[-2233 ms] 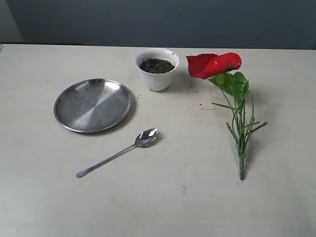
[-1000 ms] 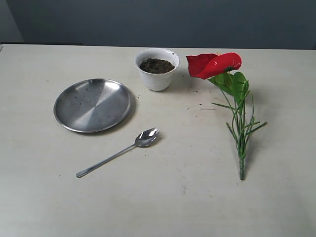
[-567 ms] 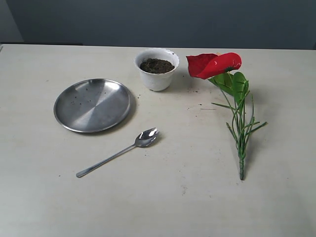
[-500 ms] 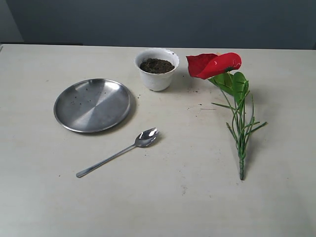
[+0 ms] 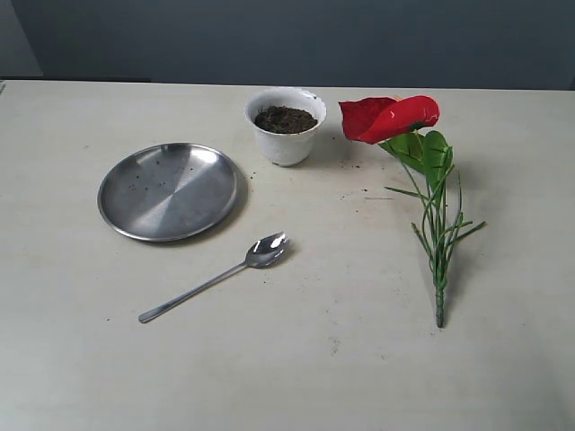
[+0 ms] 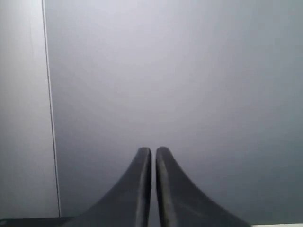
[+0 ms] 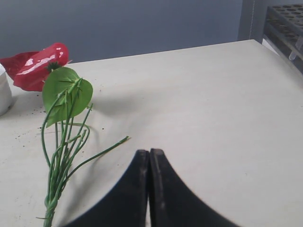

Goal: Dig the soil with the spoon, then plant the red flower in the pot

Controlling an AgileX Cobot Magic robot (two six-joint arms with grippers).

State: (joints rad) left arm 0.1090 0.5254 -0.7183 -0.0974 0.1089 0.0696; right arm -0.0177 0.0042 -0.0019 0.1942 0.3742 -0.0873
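The spoon (image 5: 216, 278) lies flat on the table, bowl toward the pot (image 5: 286, 139). That white pot holds dark soil (image 5: 286, 118) and stands at the back centre. Right of it lies the red flower (image 5: 391, 117), bloom near the pot and stem (image 5: 438, 269) trailing toward the front. Neither gripper shows in the exterior view. My right gripper (image 7: 149, 151) is shut and empty, hovering over bare table beside the flower's stem (image 7: 59, 165). My left gripper (image 6: 154, 149) faces a plain grey wall, fingers together but for a hairline slit, holding nothing.
A round steel plate (image 5: 106, 193) with a few soil crumbs sits left of the pot. Soil specks dot the table between pot and flower. A dark rack (image 7: 284, 23) stands beyond the table's far corner in the right wrist view.
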